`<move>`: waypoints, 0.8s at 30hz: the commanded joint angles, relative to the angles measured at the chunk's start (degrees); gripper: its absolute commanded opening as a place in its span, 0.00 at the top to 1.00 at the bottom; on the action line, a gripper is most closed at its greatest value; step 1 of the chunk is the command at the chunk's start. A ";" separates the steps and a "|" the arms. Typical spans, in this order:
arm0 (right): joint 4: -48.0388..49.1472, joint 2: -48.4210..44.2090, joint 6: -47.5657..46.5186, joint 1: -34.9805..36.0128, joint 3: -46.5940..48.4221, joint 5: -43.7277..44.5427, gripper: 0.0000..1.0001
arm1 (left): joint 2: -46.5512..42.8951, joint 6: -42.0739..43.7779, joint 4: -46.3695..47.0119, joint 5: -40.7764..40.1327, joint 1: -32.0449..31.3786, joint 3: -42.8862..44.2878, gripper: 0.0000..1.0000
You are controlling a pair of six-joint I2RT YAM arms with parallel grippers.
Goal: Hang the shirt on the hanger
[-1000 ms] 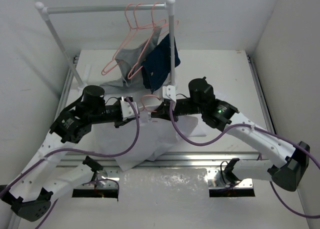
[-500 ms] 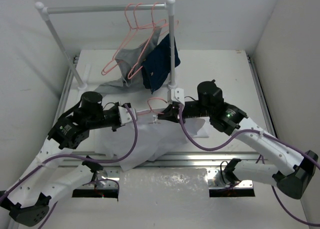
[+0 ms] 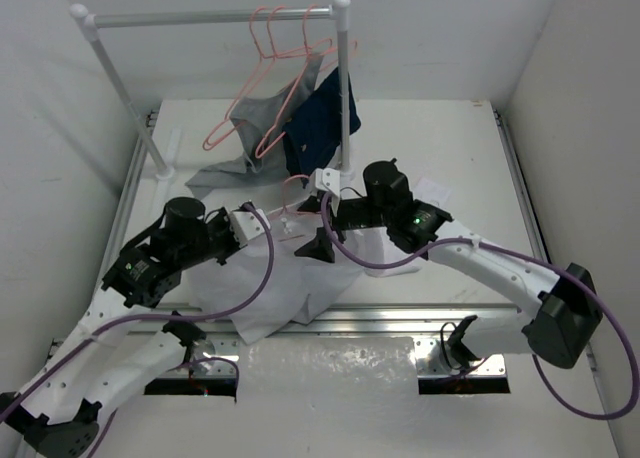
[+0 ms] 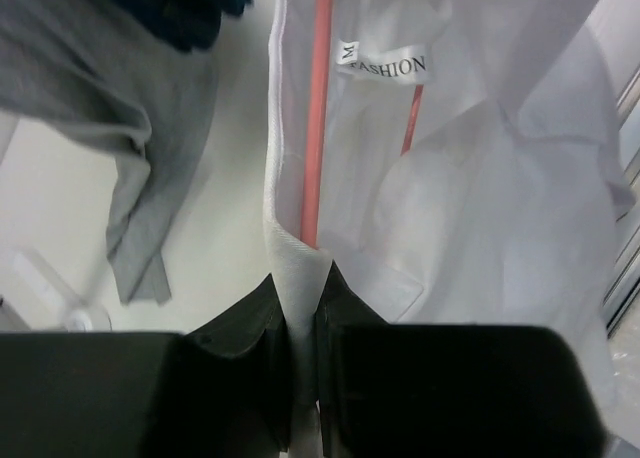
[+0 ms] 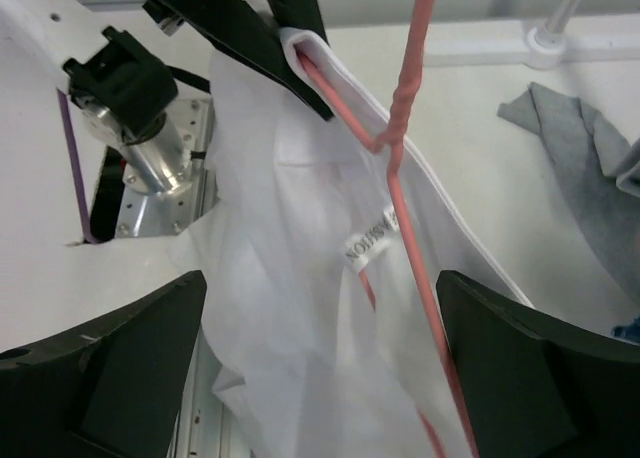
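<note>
Nearest, the left gripper (image 4: 302, 298) pinches tight the collar of the shirt (image 4: 480, 208), which is heaped between the arms. The hanger (image 4: 315, 128) already runs inside the neck opening, its hook end poking out. Just beyond, the right gripper (image 5: 320, 328) stands spread wide around the wire, holding nothing. Threading looks largely done; squaring the shoulders and hanging it on the rack (image 3: 210, 18) behind seem left.

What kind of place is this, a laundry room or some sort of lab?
Probably a robot test booth: white walls box in a table, two robot arms are bolted at its near edge, and a clothes rail carries pink hangers and garments.
</note>
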 commanded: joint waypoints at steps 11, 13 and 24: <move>7.63 -5.08 2.96 0.33 -7.50 11.65 0.01 | -6.78 -0.76 3.34 -26.04 4.38 -17.97 1.00; 7.27 -5.87 2.78 0.33 -8.47 12.37 0.01 | -6.96 -1.02 4.04 -26.31 5.78 -19.12 1.00; 9.56 -11.67 2.25 0.25 -12.87 12.28 0.01 | -0.02 3.89 8.70 -18.51 26.42 -20.89 1.00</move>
